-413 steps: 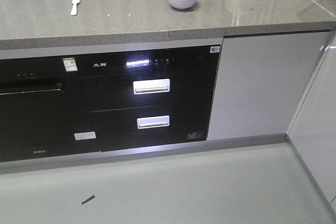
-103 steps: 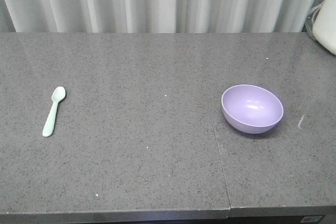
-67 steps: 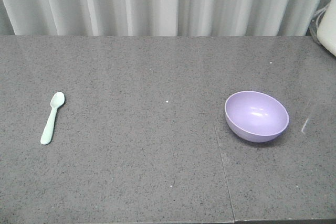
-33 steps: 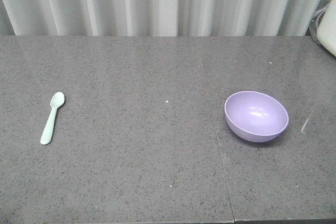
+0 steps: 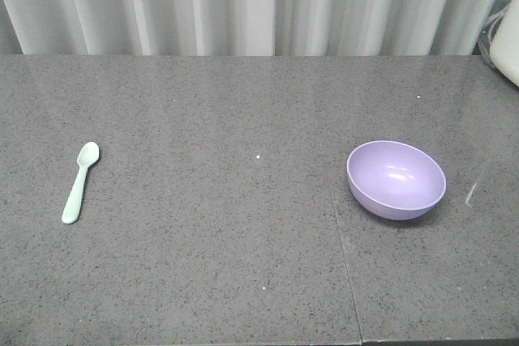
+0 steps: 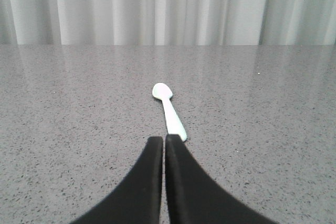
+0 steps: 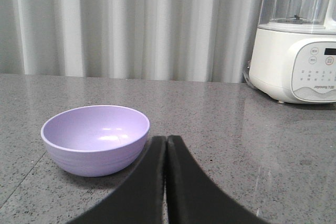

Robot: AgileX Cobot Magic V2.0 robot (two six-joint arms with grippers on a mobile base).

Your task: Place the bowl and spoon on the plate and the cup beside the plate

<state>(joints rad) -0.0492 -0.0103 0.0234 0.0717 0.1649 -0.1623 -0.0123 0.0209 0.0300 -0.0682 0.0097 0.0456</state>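
A mint-green spoon (image 5: 80,182) lies flat at the counter's left, head pointing away. The lavender bowl (image 5: 396,178) stands upright and empty at the right. In the left wrist view the spoon (image 6: 169,110) lies just beyond my left gripper (image 6: 164,139), which is shut with nothing in it. In the right wrist view the bowl (image 7: 95,138) stands left of my right gripper (image 7: 166,139), also shut and empty. Neither gripper shows in the front view. The plate and the cup are out of view.
The grey speckled countertop (image 5: 243,265) has a seam (image 5: 345,265) running front to back left of the bowl. A white blender (image 7: 296,40) stands at the far right. Pale curtains (image 5: 243,6) hang behind the counter.
The front view swung up from the cabinet front to the countertop, then settled. In the last second the spoon and bowl hold still.
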